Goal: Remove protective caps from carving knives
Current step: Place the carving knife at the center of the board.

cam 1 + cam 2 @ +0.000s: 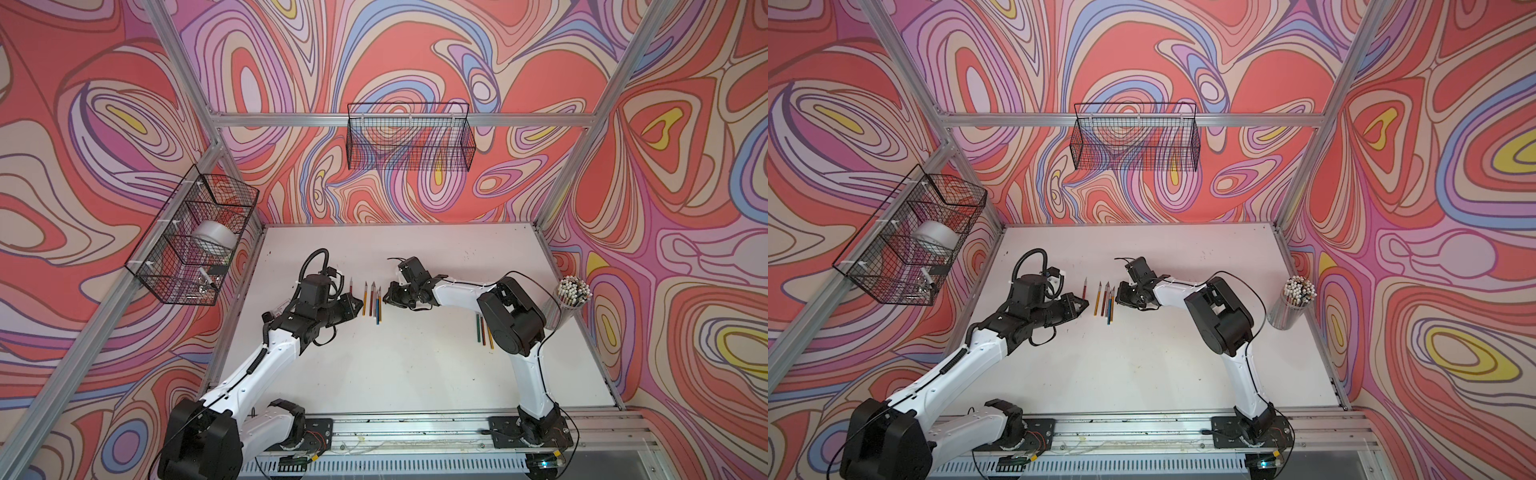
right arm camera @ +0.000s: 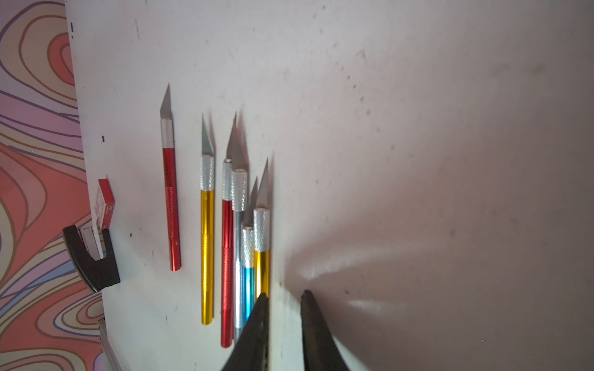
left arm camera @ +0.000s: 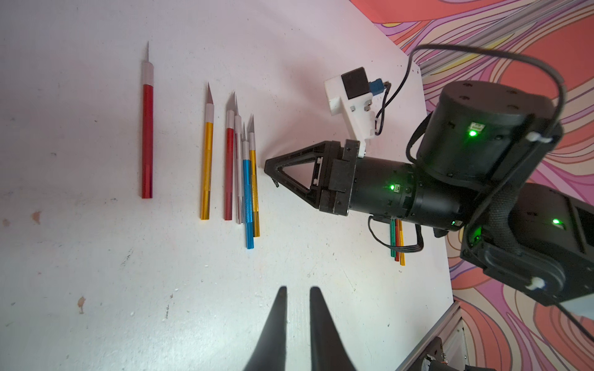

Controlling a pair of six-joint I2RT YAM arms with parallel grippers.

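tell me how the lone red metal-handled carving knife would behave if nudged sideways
The lone red-handled carving knife looks round and slim, so it would probably roll across the flat white table. Its shiny handle may slip in a pinch; the knurled silver collar likely grips better. It looks rigid, though the thin blade tip seems fragile.

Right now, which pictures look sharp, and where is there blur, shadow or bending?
In both top views the wide lens makes the frame posts lean outward; in the left wrist view the knives are crisp, the near fingers blurred; in the right wrist view a shadow dims the table.
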